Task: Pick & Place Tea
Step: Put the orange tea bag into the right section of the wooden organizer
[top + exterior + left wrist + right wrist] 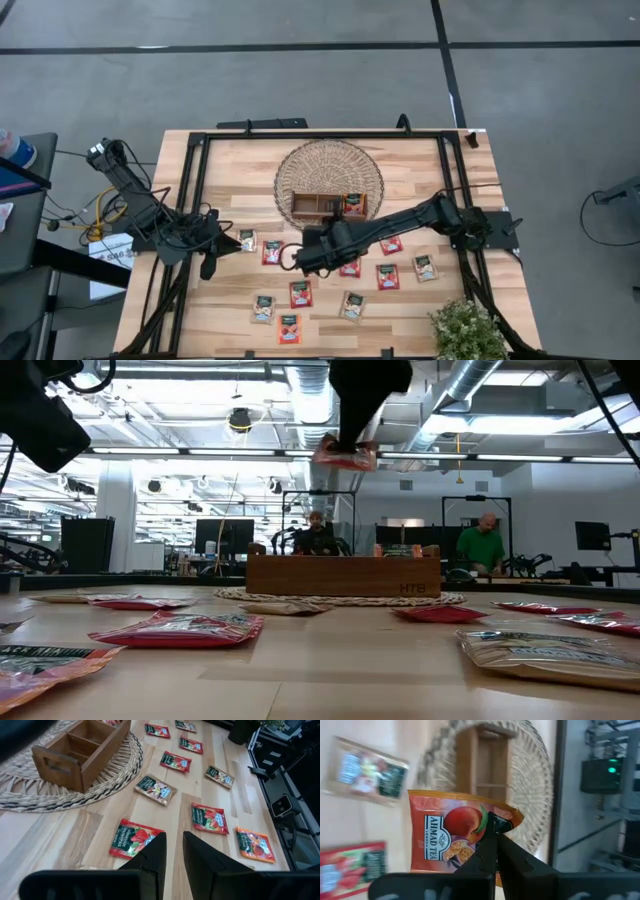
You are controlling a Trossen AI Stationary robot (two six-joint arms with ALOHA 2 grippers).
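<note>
Right pincer holds orange tea sachet above table

Right pincer is pressed together on an orange peach tea sachet, pinching it at one edge; in the low view the sachet hangs well above the table, clear of everything. From overhead the right arm reaches across the table's middle, pincer end just in front of the round wicker mat. The mat carries a brown wooden 3-compartment tray; one end compartment holds an orange/red sachet, the other compartments look bare in the left wrist view.

Left pincer waits at the table's left side, fingers slightly apart w/ nothing between them, hovering well above the tabletop.

Rest of the tea lies flat on the wood table, front half: red sachets, pale ones w/ dark-green tops and one orange sachet. A small leafy plant stands at the front right corner.

Beyond the table, two people at desks in the room behind
</note>
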